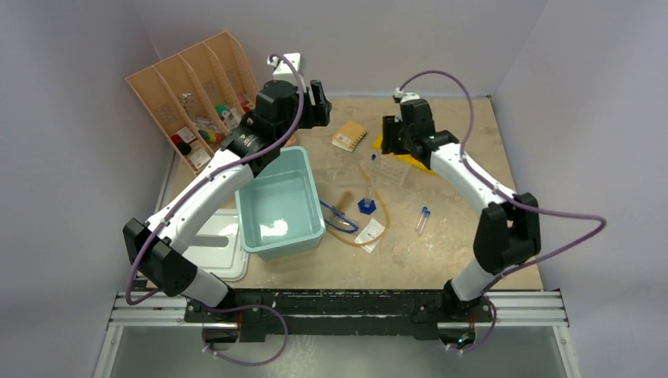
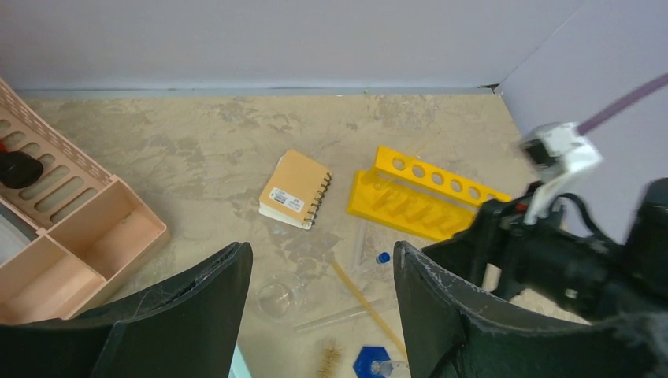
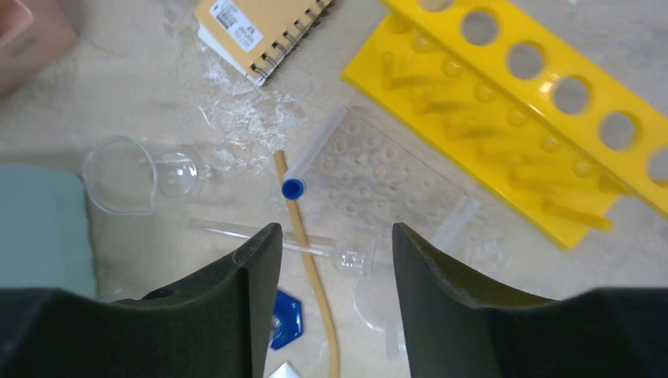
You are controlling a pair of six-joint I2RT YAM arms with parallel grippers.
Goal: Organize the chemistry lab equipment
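Right jaws apart, empty, hovering above a blue-capped test tube [image 3: 313, 156] standing upright in front of the yellow rack [image 3: 551, 102], near amber tubing [image 3: 303, 236]. Left jaws apart too, empty. Mottled tan desk [image 1: 449, 252]; pale lilac walls [image 1: 354, 39].

Top view: high at the near edge, looking down over the whole table [image 1: 441, 260]; left wrist: oblique, toward the back wall [image 2: 315, 39]; right wrist: close, straight down; both wrist views share the rack [image 2: 410, 209] and notebook [image 2: 293, 189].
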